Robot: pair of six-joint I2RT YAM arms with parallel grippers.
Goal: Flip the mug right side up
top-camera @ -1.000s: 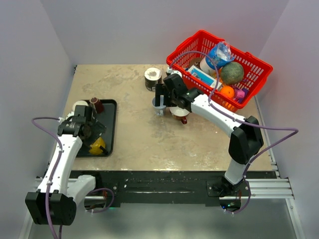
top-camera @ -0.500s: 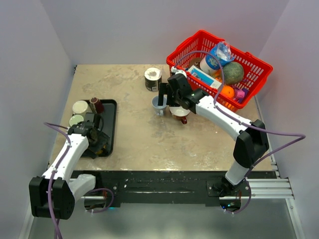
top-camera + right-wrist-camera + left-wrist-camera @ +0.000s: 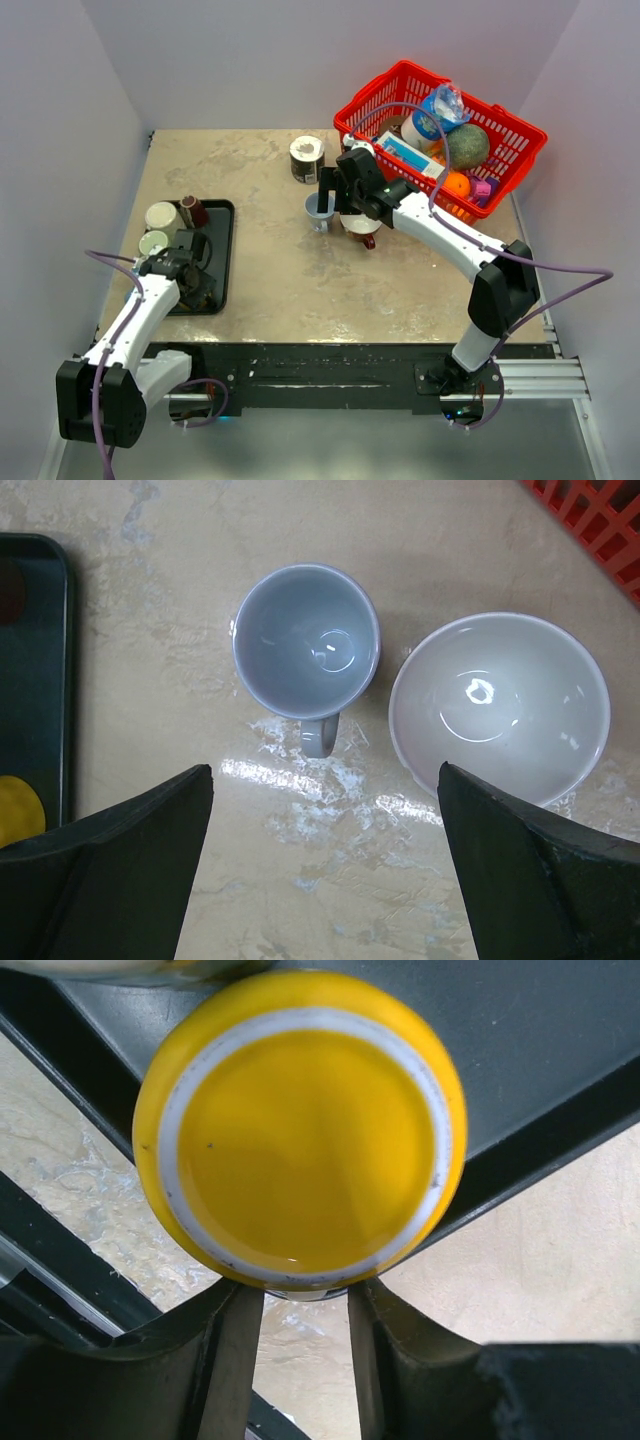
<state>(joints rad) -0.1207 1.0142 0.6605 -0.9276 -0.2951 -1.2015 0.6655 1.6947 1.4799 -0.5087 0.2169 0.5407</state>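
A yellow mug (image 3: 305, 1150) stands upside down on the black tray (image 3: 560, 1050), its flat base with a white ring facing my left wrist camera. My left gripper (image 3: 305, 1305) has its two fingers (image 3: 225, 1360) drawn close together, pinching the pale stub of the mug's handle at the near edge. In the top view the left gripper (image 3: 193, 283) covers the mug at the tray's (image 3: 222, 215) near end. My right gripper (image 3: 322, 768) hangs wide open above a grey-blue mug (image 3: 305, 645) that stands upright, handle toward me.
A red mug with a white inside (image 3: 500, 710) sits right of the grey-blue mug (image 3: 319, 207). A red basket (image 3: 520, 125) of groceries stands at the back right. A can (image 3: 306, 157) stands behind the mug. A cream cup (image 3: 162, 215) and a brown cylinder (image 3: 194, 210) are at the tray's far end.
My left arm has come down over the near end of the tray and its jaws have narrowed round the yellow mug's handle. The right arm lifted slightly, then stayed still, open.
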